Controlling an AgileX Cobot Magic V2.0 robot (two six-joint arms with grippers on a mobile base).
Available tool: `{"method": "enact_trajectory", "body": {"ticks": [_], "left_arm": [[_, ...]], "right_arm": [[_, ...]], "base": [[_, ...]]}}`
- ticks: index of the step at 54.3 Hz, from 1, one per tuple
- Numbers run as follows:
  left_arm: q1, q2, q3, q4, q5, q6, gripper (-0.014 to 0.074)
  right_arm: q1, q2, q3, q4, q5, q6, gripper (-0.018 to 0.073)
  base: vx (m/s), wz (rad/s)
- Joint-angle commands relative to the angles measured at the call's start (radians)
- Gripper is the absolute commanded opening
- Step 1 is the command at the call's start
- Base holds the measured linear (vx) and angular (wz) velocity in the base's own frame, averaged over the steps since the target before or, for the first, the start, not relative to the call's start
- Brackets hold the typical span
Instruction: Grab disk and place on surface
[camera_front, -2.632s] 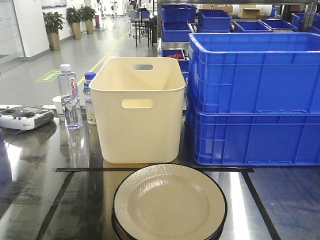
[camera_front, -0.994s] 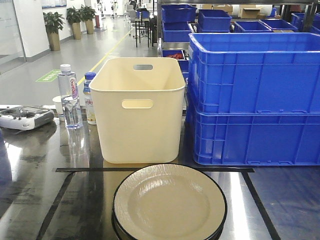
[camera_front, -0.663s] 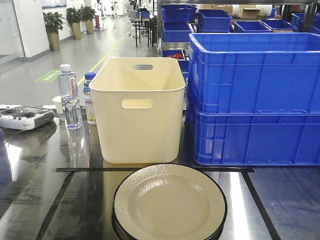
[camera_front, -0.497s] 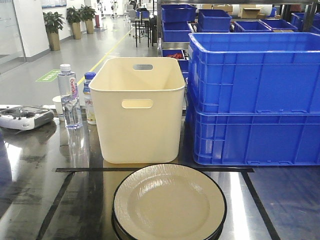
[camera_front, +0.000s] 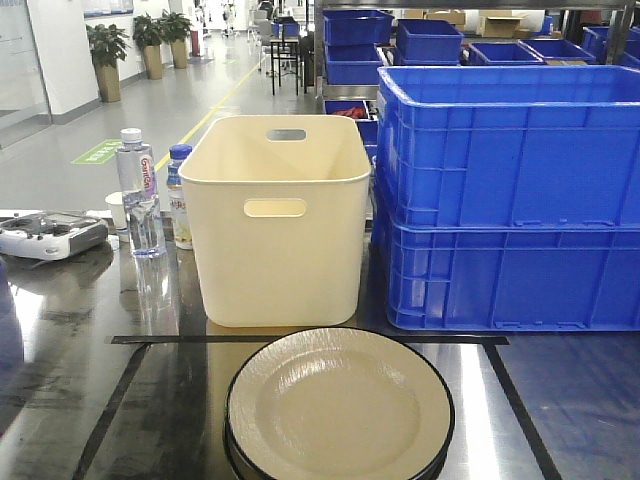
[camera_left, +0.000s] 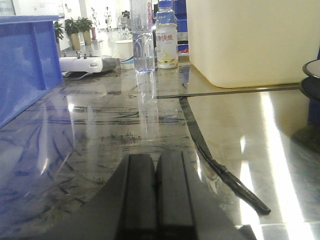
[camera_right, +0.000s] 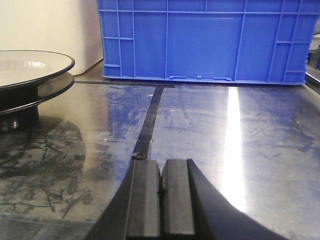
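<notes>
Across the bottom of the front view runs the surface (camera_front: 60, 400), dark polished steel with glare streaks and black tape (camera_front: 300, 340) outlining a rectangle.

Right half of the frame: two stacked blue crates (camera_front: 510, 200), pressed close beside the cream bin (camera_front: 278, 225) at centre. Bin stands upright just behind the far tape line, slot handle facing the camera.

Bottom centre, inside the taped rectangle: the disk (camera_front: 338, 405), cream face, black rim, lying flat. A second dark rim shows just under it, so it appears stacked on something. Right wrist view puts the disk (camera_right: 30, 67) at the left edge, raised on a dark stand above the steel. Left wrist view catches only a sliver of its rim (camera_left: 311, 80) at the right edge.

Left of the bin: clear water bottle (camera_front: 139, 195), a second white-labelled bottle (camera_front: 178, 200) just behind it, a paper cup (camera_front: 117, 212) beside those. Far left edge: grey controller (camera_front: 45, 233) resting on the steel.

Left gripper (camera_left: 156, 195): low in its own frame, well above the surface, fingers pressed together with only a seam between them, nothing held. A tape strip (camera_left: 220, 170) runs just to its right, lifting at the near end.

Right gripper (camera_right: 161, 200): likewise closed tight on nothing, bottom centre of its frame, tape end (camera_right: 142, 150) just ahead of it, disk well off to the left.

Neither gripper shows in the front view.
</notes>
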Motion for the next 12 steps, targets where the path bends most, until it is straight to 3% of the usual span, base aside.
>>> {"method": "enact_trajectory", "body": {"ticks": [1, 12], "left_arm": [[-0.006, -0.015, 0.024, -0.012, -0.080, -0.009, -0.0001], [-0.006, -0.015, 0.024, -0.012, -0.080, -0.009, -0.0001]], "right_arm": [[-0.005, -0.013, -0.004, -0.003, -0.082, -0.009, -0.0009], [-0.005, -0.013, -0.004, -0.003, -0.082, -0.009, -0.0009]], "base": [[0.00, 0.00], [0.00, 0.00]]}}
